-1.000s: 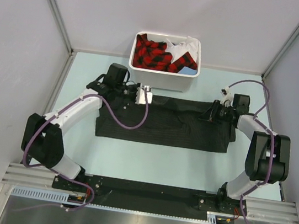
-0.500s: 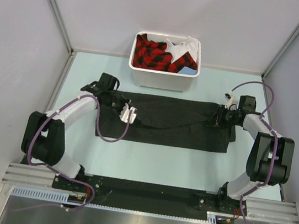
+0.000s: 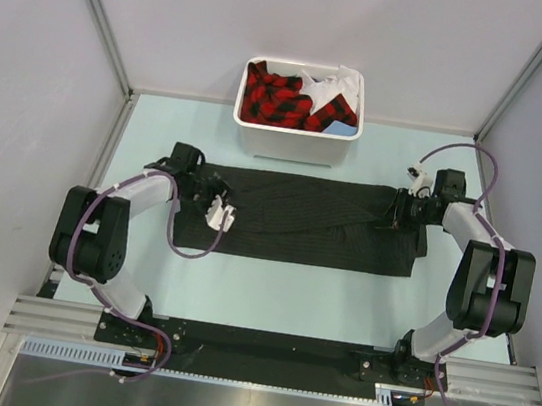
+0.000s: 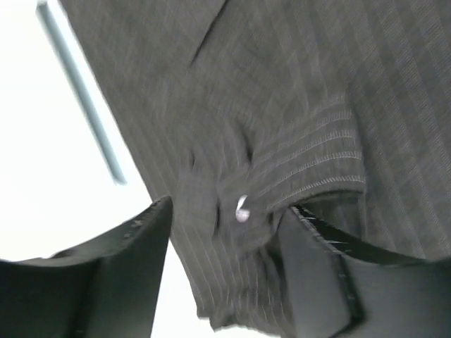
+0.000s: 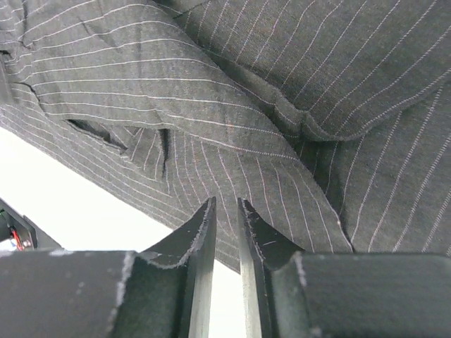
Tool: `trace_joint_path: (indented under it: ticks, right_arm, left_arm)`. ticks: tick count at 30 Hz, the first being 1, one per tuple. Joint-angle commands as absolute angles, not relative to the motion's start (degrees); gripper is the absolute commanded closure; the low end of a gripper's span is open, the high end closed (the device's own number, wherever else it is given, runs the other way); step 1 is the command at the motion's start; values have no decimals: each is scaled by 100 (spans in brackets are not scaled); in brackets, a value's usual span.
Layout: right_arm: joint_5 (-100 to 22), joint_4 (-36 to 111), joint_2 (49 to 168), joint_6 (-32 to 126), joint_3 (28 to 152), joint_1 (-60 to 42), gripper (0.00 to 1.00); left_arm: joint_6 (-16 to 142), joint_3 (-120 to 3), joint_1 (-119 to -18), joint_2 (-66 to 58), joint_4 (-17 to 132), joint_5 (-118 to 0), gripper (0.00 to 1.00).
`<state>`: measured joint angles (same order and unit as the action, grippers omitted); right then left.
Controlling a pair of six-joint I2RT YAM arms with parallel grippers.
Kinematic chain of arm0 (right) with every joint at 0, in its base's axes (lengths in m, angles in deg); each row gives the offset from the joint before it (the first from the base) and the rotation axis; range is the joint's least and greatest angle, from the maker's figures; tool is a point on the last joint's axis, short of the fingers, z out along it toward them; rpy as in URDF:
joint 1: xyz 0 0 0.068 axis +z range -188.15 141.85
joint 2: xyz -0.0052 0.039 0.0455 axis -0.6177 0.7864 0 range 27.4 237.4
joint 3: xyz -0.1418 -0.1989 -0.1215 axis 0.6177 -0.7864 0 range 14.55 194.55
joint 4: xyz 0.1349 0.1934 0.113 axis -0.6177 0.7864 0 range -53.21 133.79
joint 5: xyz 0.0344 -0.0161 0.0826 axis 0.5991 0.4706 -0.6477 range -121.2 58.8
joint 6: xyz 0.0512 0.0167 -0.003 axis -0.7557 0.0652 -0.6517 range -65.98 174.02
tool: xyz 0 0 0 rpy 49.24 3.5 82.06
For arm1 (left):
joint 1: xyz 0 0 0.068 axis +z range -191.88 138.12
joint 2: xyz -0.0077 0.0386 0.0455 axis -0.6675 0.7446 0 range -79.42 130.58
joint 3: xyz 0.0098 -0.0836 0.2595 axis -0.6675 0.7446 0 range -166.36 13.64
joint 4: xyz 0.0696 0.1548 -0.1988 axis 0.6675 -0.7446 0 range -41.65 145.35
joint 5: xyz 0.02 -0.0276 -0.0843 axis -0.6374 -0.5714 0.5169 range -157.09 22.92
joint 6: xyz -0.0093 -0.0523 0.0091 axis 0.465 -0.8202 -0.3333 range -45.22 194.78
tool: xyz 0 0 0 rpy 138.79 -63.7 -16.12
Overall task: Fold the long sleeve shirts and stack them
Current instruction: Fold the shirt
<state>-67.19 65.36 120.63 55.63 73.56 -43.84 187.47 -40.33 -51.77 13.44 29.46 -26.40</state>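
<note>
The long sleeve shirt [image 3: 318,225], charcoal with fine pale pinstripes, lies as a long flat band across the table. My left gripper [image 3: 217,213] is over its left part. In the left wrist view that gripper [image 4: 227,208] is open, and a cuff with a pale button [image 4: 242,209] lies in the gap between the jaws. My right gripper [image 3: 394,208] is at the shirt's right end. In the right wrist view its jaws [image 5: 227,202] stand a narrow slit apart, with nothing between them and the tips close over the striped cloth near its edge.
A white bin [image 3: 294,144] stands just behind the shirt, holding red-and-black plaid clothing [image 3: 276,98] and a white garment [image 3: 331,80]. Grey walls close in the pale blue table [image 3: 278,295] on three sides. The arm bases sit at the near edge.
My left gripper has moved down and left from the shirt's back edge near the bin and opened, letting the cloth go. My right gripper has shifted slightly right.
</note>
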Motion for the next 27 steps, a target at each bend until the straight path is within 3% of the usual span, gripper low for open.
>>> trace_joint_path:
  ticks: [1, 8, 14, 22, 27]
  right_arm:
    - [-6522, 6991, 11608, 5692, 7766, -4360, 75]
    - [-6012, 7124, 11344, 5437, 7423, -4727, 52]
    - [-6538, 7361, 11327, 5744, 7379, -5554, 52]
    - [-6520, 7660, 11379, 5429, 7089, -6398, 59]
    - [-6487, 8116, 12274, 5068, 7406, -6311, 52]
  left_arm:
    - [17889, -4234, -4672, 1234, 3452, -2832, 31]
    - [15460, -4947, -4354, 786, 2319, -2947, 24]
    - [14467, -4402, -4548, 162, 2196, -2877, 24]
    - [15010, -3796, -5311, -287, 1869, -3008, 28]
    - [14958, -3926, -5445, -209, 1992, -3043, 28]
